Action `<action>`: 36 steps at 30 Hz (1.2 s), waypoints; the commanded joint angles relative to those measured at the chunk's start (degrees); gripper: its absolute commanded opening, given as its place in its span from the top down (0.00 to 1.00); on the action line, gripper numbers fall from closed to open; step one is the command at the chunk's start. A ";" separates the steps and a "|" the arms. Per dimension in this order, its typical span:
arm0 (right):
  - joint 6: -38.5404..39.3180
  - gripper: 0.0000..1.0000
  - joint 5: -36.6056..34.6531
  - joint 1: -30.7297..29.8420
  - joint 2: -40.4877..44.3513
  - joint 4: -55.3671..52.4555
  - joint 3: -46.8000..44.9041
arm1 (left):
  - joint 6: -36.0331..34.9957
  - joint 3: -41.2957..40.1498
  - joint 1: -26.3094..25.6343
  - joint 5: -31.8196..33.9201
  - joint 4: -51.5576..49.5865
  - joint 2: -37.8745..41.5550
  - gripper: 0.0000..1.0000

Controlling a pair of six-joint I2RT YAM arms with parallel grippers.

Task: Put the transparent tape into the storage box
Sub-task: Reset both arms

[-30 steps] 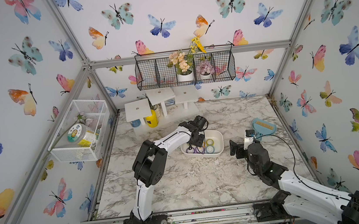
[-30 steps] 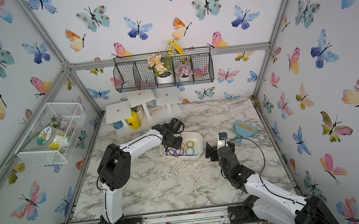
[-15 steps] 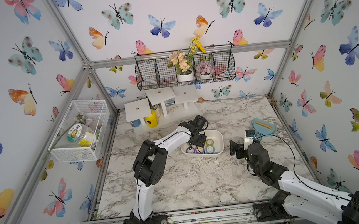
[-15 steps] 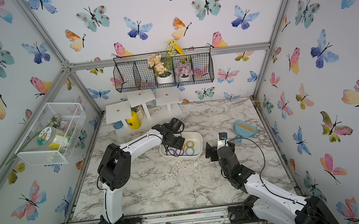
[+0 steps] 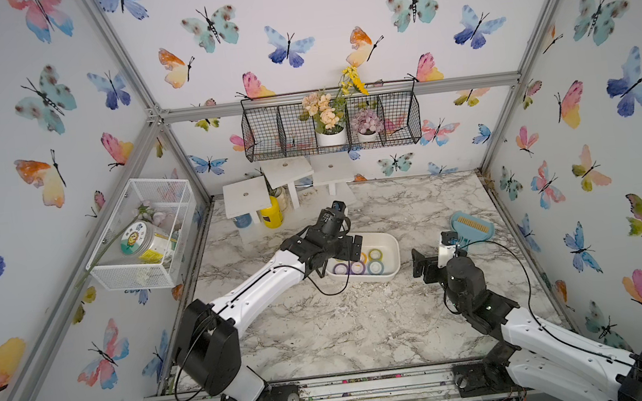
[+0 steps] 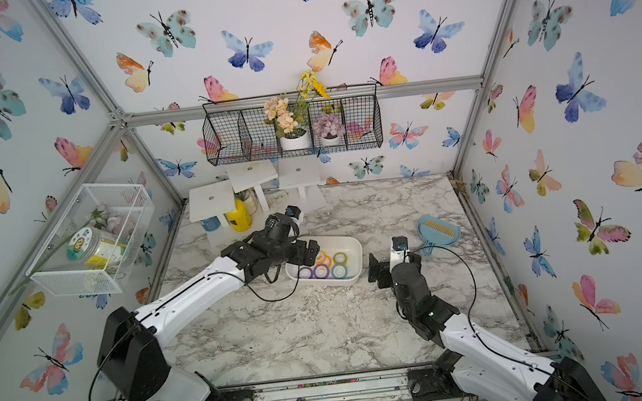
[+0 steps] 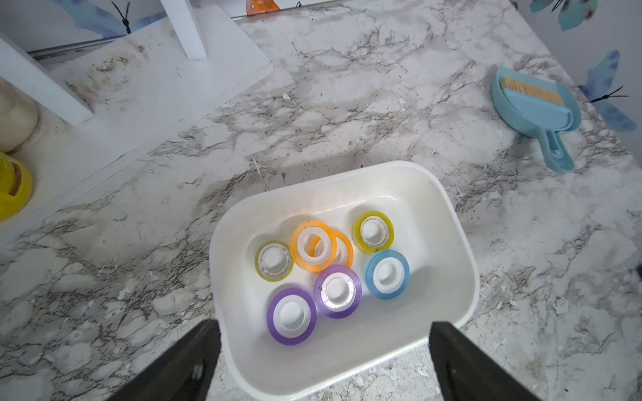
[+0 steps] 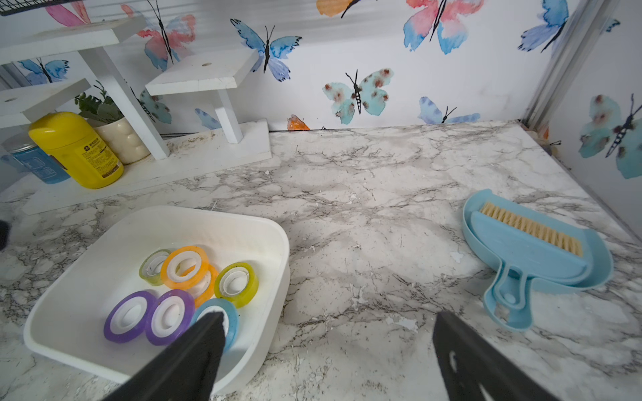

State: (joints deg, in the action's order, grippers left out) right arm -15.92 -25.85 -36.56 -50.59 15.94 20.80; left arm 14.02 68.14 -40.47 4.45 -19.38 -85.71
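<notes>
White box (image 7: 330, 357) on the marble tabletop (image 7: 347, 104) holds seven tinted tapes (image 7: 387, 293), one orange tape (image 7: 312, 265) leaning on another. Left tool (image 7: 323, 328) hangs above its edge, jaws wide, empty; right tool (image 8: 330, 316) likewise open.

Tape rolls (image 7: 337, 291) inside storage box (image 7: 438, 222)

White storage box (image 7: 441, 215). Two orange tape rolls (image 7: 296, 246), two purple rolls (image 7: 291, 316), blue roll (image 7: 386, 273), two yellow-green rolls (image 7: 373, 232). Grey-veined white marble table (image 7: 347, 104). Light blue dustpan (image 7: 535, 111). Pastel butterfly-print walls (image 5: 291, 9).
</notes>
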 commanded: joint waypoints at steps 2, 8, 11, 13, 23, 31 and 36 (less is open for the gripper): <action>3.01 0.01 -0.40 0.10 2.46 4.78 -2.86 | 1.87 -13.32 2.02 2.77 12.96 12.48 0.01; 1.97 0.01 -2.72 0.09 4.31 3.91 -2.03 | 2.15 -31.88 9.73 2.72 25.41 30.23 0.01; 3.56 0.01 -1.32 0.09 3.69 1.36 -0.15 | 1.49 -38.11 14.82 0.34 29.12 36.34 0.01; 4.09 0.01 -1.55 0.10 2.93 0.96 0.44 | -0.22 -40.79 18.17 -1.70 30.44 38.72 0.01; 7.95 0.01 -13.94 0.12 -0.34 13.13 -3.71 | -8.09 -52.87 27.14 -0.39 43.73 45.06 0.01; 17.39 0.01 -13.85 0.16 -3.08 24.13 -6.34 | -13.91 -60.12 33.04 2.13 58.65 40.81 0.01; 18.12 0.01 -11.72 1.49 -3.06 28.71 -8.89 | -10.50 -63.43 42.21 -5.95 70.71 31.14 0.01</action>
State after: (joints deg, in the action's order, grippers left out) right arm 0.23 -37.63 -35.90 -53.74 39.40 13.21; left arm 2.48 6.33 -2.02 4.05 40.66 -50.19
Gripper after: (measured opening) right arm 0.987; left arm 0.986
